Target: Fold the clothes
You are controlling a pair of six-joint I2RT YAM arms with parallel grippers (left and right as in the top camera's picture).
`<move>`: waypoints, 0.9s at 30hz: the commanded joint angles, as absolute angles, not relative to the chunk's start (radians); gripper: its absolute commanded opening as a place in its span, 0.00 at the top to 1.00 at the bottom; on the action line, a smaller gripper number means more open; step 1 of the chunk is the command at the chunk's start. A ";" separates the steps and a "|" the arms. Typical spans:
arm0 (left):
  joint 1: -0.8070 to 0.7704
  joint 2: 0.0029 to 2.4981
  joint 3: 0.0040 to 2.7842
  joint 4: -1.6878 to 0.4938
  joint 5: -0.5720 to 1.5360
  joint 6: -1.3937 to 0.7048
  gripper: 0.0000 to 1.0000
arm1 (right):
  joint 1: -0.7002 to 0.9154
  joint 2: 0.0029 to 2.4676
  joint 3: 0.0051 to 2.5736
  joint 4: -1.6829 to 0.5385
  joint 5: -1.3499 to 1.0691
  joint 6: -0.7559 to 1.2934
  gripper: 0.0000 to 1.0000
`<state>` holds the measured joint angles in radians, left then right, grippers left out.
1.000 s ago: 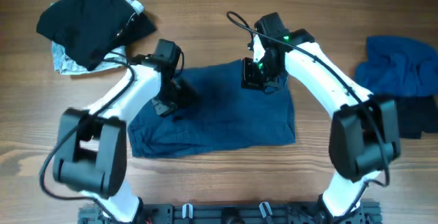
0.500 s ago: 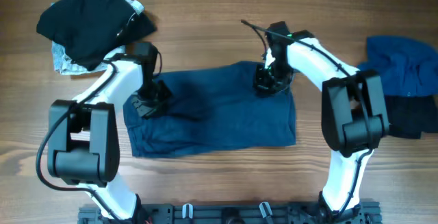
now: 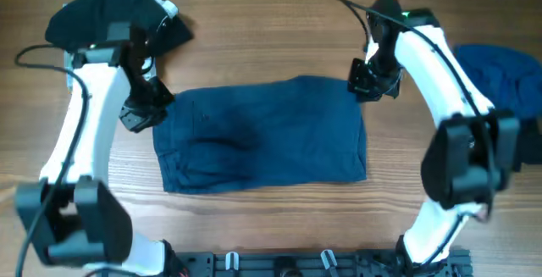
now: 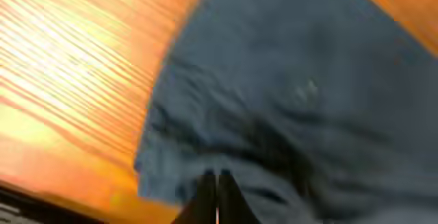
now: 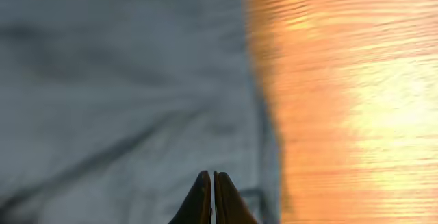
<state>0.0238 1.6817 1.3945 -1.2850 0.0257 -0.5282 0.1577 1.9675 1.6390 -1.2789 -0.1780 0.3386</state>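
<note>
The dark navy shorts lie spread flat in the middle of the wooden table. My left gripper sits at the shorts' upper left edge. The left wrist view is blurred; there the left gripper is shut, tips over the navy cloth, nothing seen between them. My right gripper is at the shorts' upper right corner. Seen from the right wrist, the right gripper is shut and empty well above the cloth, near its right hem.
A black garment is heaped at the back left, partly behind the left arm. A brighter blue piece and a black piece lie at the right edge. Bare wood shows beyond the shorts.
Both arms have swept outward from over the shorts, the left one to the left edge, the right one to the upper right corner. The shorts now lie flatter and wider.
</note>
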 commanded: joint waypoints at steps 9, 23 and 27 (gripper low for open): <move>-0.438 1.650 1.002 -0.857 0.355 -0.806 0.96 | 0.457 1.893 1.311 -0.923 -0.596 0.396 0.96; -0.324 1.698 0.803 -0.849 0.215 -0.816 0.96 | 0.428 1.894 1.169 -0.918 -0.421 0.453 0.96; -0.203 1.698 0.731 -0.864 0.215 -0.755 0.96 | 0.358 1.894 1.169 -0.947 -0.343 0.451 0.96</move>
